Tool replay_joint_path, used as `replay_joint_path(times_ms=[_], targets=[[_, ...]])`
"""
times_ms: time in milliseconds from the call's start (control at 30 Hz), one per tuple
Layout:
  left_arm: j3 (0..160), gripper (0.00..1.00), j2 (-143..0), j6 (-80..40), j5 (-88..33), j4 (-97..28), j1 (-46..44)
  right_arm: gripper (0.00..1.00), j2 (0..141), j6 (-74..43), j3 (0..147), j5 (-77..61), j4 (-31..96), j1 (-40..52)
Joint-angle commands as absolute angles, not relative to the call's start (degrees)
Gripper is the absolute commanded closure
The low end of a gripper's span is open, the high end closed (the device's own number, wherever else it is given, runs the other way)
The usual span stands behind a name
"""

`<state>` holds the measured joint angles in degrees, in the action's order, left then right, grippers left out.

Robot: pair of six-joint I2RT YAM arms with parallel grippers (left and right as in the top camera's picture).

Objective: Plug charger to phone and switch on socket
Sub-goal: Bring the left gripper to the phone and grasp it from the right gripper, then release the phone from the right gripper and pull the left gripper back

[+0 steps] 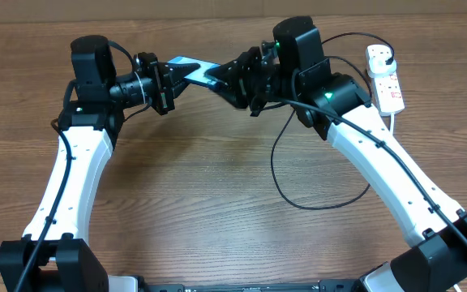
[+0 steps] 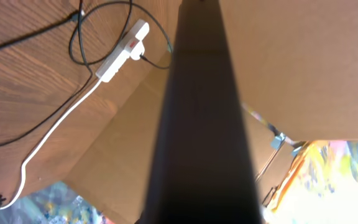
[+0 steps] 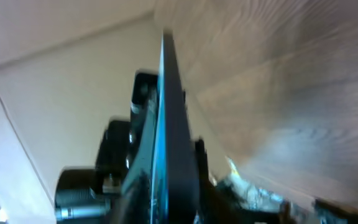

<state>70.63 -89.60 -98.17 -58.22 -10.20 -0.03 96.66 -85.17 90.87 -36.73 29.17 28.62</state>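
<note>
So: socket point(image 1: 385, 78), charger point(image 1: 272, 165) loop right of phone point(image 1: 188, 68); my L gripper point(image 1: 167, 83) clamps phone's left end, R gripper point(image 1: 235, 79) at other end, can't tell jaws.

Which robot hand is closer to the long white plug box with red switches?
Right. The right gripper is apart from the white red-switched power strip but on its side of the slim blue-screened phone; the left gripper is on the phone's far side.
</note>
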Motion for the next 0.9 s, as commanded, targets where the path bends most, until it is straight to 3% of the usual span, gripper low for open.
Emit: replay_joint_path(times_ms=[0,233,333,567,800,867], targets=[[71.0,0.96,-89.7,-97.7,-57.6,-9.6,-0.1,0.53,94.4,-83.2,92.7,-40.2,28.8,29.3],[71.0,0.96,-89.7,-94.7,-55.0,-9.6,0.2,0.17,94.4,-77.3,92.7,-39.7,28.8,29.0],[71.0,0.96,-89.7,-87.9,-53.0,-9.7,1.4,0.07,94.4,-71.6,92.7,-37.7,30.7,27.8],[71.0,0.95,-89.7,-71.1,-52.4,-16.1,5.1,0.06,94.4,-54.6,92.7,-27.2,44.8,22.3],[71.0,0.96,-89.8,-38.5,-51.9,-25.2,5.5,0.05,94.4,-46.1,92.6,-1.0,61.3,19.7],[71.0,0.96,-90.1,-30.7,-51.9,-28.5,5.0,0.0,94.4,-46.2,92.6,4.9,64.0,19.7]])
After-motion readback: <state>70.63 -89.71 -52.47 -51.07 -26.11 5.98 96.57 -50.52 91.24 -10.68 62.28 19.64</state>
